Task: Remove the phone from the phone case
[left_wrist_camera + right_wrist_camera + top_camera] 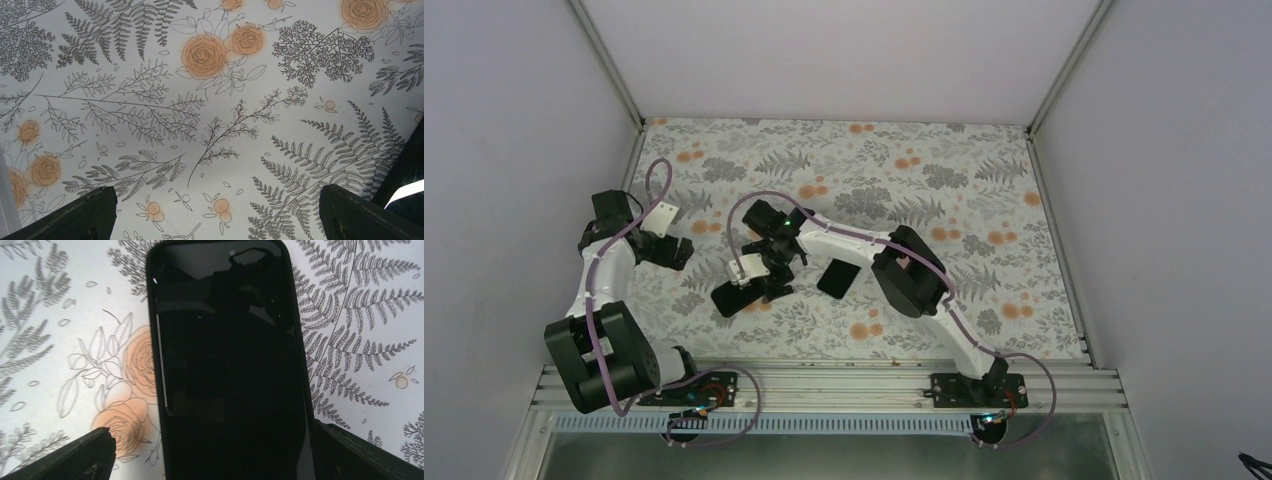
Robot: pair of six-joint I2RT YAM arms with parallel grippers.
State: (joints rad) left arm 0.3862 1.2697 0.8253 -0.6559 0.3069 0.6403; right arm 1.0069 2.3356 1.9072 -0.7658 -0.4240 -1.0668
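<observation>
My right wrist view cut off the near end of the dark slab (230,365), and from above my right gripper (759,285) hid part of it. The other dark slab (839,277) looked too small to call phone or case.

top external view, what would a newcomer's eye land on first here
The fern-and-orange-rose tablecloth that covers the whole table stands out first. Toward its front left, the right gripper hangs open over a glossy black phone, seemingly in its case, with a second flat black object lying apart, toward that arm's elbow. The left gripper sits open at the left edge, over bare cloth.
</observation>
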